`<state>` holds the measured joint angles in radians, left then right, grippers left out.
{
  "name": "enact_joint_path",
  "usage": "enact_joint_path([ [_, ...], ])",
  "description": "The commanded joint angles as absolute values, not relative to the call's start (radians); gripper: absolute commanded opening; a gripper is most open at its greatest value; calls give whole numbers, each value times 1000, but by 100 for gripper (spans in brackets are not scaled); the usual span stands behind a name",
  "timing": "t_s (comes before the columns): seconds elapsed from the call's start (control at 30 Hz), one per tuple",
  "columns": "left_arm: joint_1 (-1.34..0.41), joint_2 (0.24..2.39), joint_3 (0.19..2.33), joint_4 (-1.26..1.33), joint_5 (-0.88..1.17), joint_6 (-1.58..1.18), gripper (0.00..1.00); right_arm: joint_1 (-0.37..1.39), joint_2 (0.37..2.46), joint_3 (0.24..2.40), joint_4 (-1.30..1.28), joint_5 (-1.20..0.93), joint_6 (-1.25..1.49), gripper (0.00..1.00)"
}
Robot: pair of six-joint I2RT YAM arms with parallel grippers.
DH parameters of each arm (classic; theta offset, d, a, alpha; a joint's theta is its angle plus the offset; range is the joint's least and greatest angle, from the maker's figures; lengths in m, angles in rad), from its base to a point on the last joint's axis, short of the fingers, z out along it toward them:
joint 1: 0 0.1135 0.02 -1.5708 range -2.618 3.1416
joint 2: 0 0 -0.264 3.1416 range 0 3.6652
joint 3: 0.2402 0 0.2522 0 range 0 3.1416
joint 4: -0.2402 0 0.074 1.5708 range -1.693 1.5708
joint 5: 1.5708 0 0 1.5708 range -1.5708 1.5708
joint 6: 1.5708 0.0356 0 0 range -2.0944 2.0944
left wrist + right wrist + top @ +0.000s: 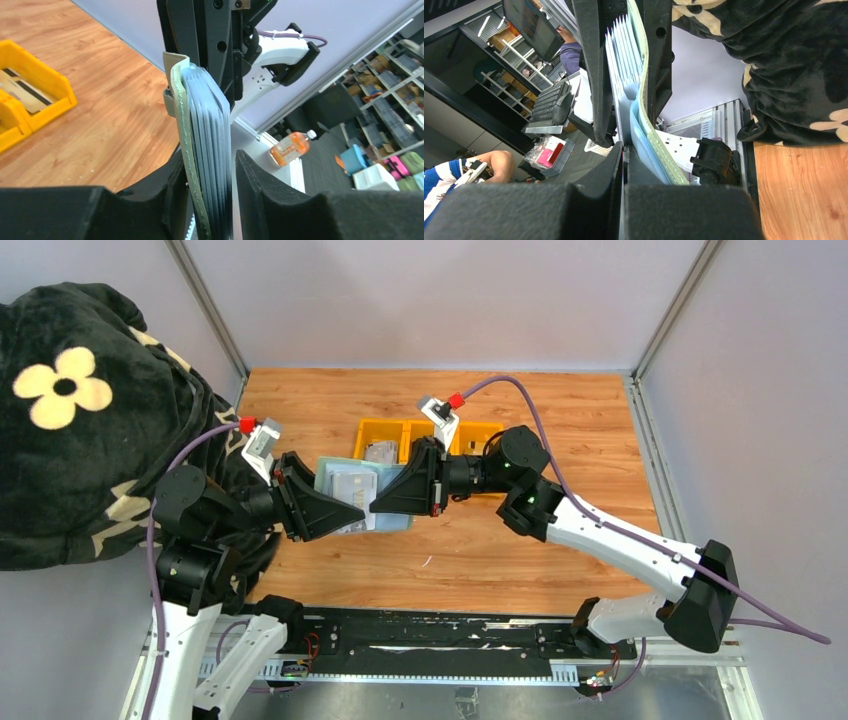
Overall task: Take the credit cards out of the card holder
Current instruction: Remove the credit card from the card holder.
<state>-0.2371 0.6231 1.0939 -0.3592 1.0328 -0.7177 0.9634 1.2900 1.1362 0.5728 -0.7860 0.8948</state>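
left jaws part-open, straddling the card holder (350, 485): one finger (161, 192) rests on its green cover, with a sliver of gap at the other. the holder is held roughly flat over the tabletop (500, 550), pale blue pockets fanned, just in front of the yellow tray (380, 426), bare wood on the near side. right jaws are pinched shut on a pale inner leaf of it.
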Motion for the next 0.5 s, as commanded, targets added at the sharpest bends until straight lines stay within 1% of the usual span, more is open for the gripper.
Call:
enact_joint_path([
  [0.0, -244, 619, 1076, -238, 1154, -834, 41, 968, 1279, 1101, 647, -764, 910, 0],
  [0.1, -244, 617, 1075, -220, 1168, -859, 42, 963, 1264, 1077, 657, -761, 910, 0],
  [0.17, -244, 616, 1076, -211, 1173, -863, 40, 960, 1253, 1065, 659, -759, 910, 0],
  [0.37, -244, 616, 1089, -210, 1173, -870, 26, 942, 1218, 1040, 637, -755, 893, 0],
  [0.47, -244, 618, 1096, -207, 1170, -872, 22, 942, 1203, 1029, 623, -754, 879, 0],
])
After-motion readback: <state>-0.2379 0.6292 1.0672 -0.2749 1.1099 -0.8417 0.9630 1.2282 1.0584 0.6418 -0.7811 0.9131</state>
